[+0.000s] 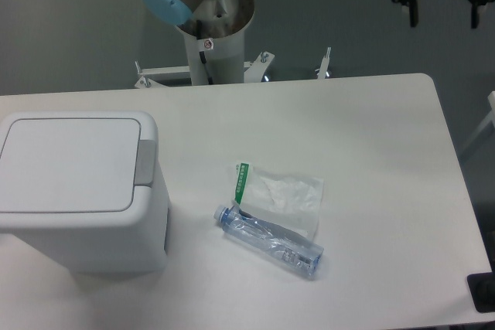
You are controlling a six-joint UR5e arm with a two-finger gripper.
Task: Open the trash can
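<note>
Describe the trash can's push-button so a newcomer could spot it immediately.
On the white table, the trash can stands at the left edge. Its push-button is the narrow grey strip along the flat lid's right side, the only grey part on it.

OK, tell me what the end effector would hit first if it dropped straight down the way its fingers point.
Probably the table near its far right corner, or the floor just behind it; depth is unclear. The end effector hangs open at top right, fingers down, far from the trash can, bottle and bag.

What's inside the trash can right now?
Cannot tell: the trash can has its flat lid shut, covering the interior. Only the grey push-button strip shows beside the lid; nothing rests on top.
</note>
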